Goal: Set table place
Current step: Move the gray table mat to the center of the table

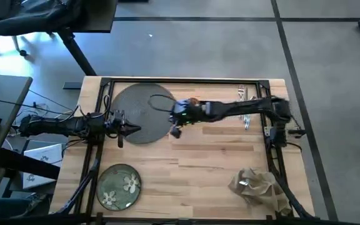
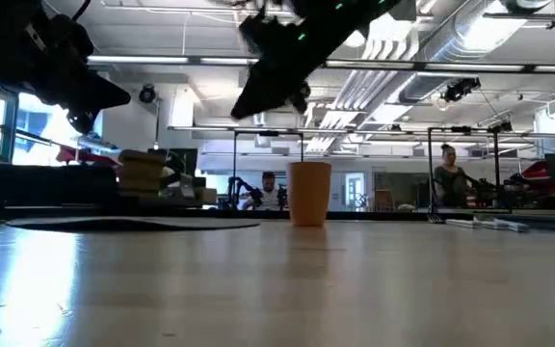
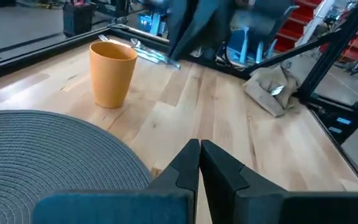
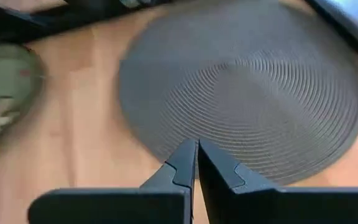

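The round dark-grey woven placemat (image 1: pixel 141 112) lies flat on the table's far left part. The small orange cup (image 2: pixel 308 193) stands upright just right of it, mostly under my right arm in the high view. The green flowered plate (image 1: pixel 119 185) sits near the front left. The tan napkin (image 1: pixel 255 184) lies crumpled at the front right. The silver cutlery (image 1: pixel 242 103) lies at the far right. My left gripper (image 1: pixel 135 130) is shut over the placemat's near edge. My right gripper (image 1: pixel 172 125) is shut over its right edge. Both are raised off the table in the low view.
The black frame (image 1: pixel 186 80) runs along the table's edges. Bare wood (image 1: pixel 199 162) lies between plate and napkin. A grey desk with cables (image 1: pixel 5 125) stands off the left side. People (image 2: pixel 448 173) and shelves show in the room beyond.
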